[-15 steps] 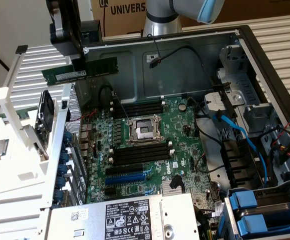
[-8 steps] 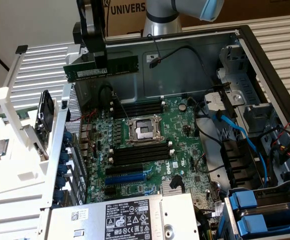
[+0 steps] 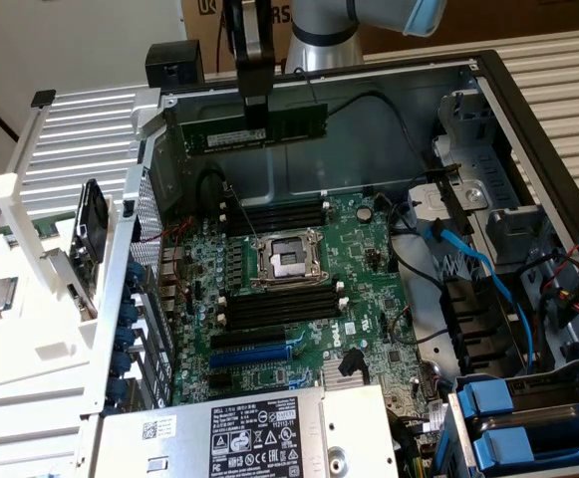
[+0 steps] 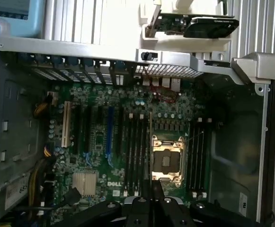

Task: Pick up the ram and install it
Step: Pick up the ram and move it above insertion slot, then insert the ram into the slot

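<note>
Gripper (image 3: pixel 256 110) pinching ram (image 3: pixel 294 121) mid-length. Ram hangs in air over far side of case, long axis running exterior view's left-to-right, parallel w/ black mem slots (image 3: pixel 274 215) below, slightly nearer.

This looks like a robotics lab bench set up for computer assembly. A grey metal desktop computer case (image 3: pixel 483 75) lies open on its side, its green motherboard (image 3: pixel 359 299) bare. A silver-grey robot arm (image 3: pixel 319 35) stands behind it, and white plastic holding racks (image 3: pixel 10 194) sit alongside.
</note>
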`<state>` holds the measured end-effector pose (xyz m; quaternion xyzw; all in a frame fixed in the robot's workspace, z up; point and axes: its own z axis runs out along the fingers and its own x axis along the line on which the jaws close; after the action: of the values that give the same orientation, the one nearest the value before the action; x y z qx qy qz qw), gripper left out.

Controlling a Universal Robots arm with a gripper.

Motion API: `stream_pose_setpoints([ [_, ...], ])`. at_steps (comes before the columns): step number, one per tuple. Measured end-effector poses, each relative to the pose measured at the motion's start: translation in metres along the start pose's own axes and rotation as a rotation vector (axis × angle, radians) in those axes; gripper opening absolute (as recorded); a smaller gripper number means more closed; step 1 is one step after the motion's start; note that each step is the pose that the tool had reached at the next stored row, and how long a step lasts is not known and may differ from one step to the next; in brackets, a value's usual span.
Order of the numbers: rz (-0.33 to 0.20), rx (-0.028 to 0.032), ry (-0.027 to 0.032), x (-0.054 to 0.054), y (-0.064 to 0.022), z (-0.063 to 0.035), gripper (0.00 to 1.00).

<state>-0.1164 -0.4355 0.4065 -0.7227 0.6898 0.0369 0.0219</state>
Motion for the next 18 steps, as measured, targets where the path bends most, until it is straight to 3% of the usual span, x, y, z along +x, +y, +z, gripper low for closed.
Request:
stream_pose_setpoints([
  [2, 0.004, 0.0001, -0.0001, 0.001, -0.0076, -0.0001, 0.12],
  [5, 0.035, 0.0026, -0.0007, -0.001, -0.0101, 0.001, 0.12],
  [6, 0.039, 0.0029, 0.0001, -0.011, -0.0116, 0.0036, 0.12],
  [18, 0.042, 0.0032, 0.0009, -0.013, -0.0128, 0.0039, 0.12],
])
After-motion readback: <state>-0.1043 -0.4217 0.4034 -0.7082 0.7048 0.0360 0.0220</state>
